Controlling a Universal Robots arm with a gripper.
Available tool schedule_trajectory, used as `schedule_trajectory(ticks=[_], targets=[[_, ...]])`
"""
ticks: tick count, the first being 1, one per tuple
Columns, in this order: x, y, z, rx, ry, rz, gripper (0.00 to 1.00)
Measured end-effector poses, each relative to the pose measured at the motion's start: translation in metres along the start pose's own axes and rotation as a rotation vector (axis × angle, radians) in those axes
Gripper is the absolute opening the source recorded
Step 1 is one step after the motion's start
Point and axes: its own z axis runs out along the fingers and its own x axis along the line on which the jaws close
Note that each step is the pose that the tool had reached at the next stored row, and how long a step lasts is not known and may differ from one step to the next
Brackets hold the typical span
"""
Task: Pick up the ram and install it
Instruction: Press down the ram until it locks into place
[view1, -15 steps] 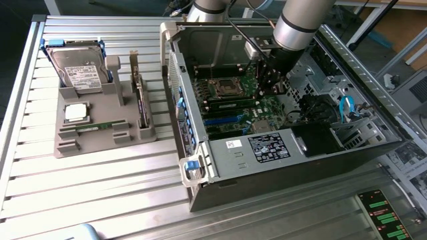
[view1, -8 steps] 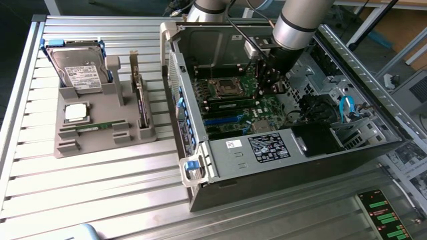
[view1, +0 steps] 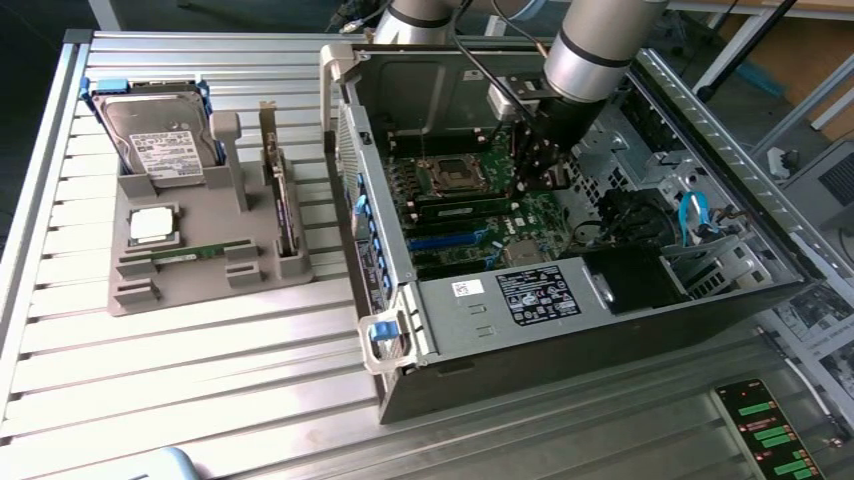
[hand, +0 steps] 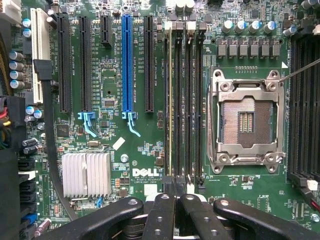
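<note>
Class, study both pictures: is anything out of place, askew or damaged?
Nothing looks askew or damaged. The processor socket is empty, and a ram stick lies in the grey holder beside the case.

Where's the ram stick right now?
In the exterior view, a ram stick lies in the grey holder on the table at the left, just below the silver processor chip, outside the computer case.

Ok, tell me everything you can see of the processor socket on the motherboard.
The processor socket is a square bed of fine contacts with a small rectangular opening at its middle, ringed by a silvery metal frame with screws at the corners. No chip sits in it. It lies flat on the green motherboard, right beside the row of long black memory slots.
</note>
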Motion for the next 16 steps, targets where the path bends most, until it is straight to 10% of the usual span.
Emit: schedule_trajectory(ticks=[16], targets=[[0.0,0.0,0.0041,0.0,0.0001,0.0,0.1]])
